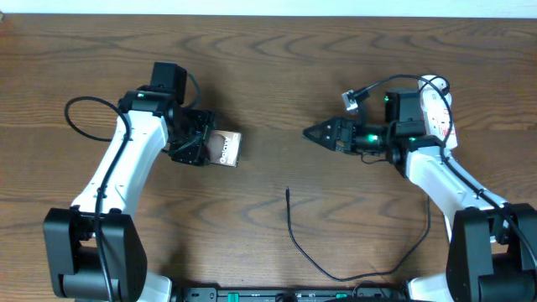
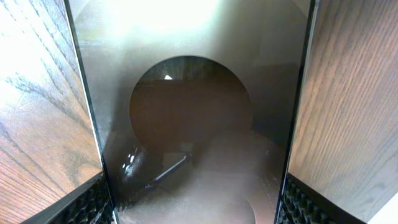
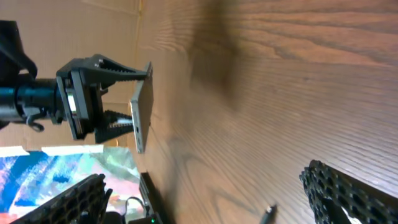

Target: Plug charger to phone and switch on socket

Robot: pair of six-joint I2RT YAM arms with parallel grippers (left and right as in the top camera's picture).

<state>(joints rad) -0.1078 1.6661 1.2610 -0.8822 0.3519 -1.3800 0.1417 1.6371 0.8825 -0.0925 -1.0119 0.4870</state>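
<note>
The phone (image 1: pixel 226 148), a dark slab with white lettering, lies left of centre, and my left gripper (image 1: pixel 198 143) is shut on its left end. In the left wrist view the phone (image 2: pixel 199 93) fills the space between both pads (image 2: pixel 93 202). The right wrist view shows the phone (image 3: pixel 142 115) edge-on in that grip. My right gripper (image 1: pixel 315 132) points left at mid-table, open and holding nothing. The charger (image 1: pixel 323 267) curls across the near table, its plug tip (image 1: pixel 288 192) free; this tip (image 3: pixel 267 214) lies clear of my right gripper's (image 3: pixel 211 199) spread fingers. The white socket (image 1: pixel 438 109) lies partly under the right arm.
A small grey wrist camera on a black lead sticks up behind the right gripper. The left arm's black cable (image 1: pixel 80 117) loops out to the far left. Bare wood lies between the phone and the right gripper.
</note>
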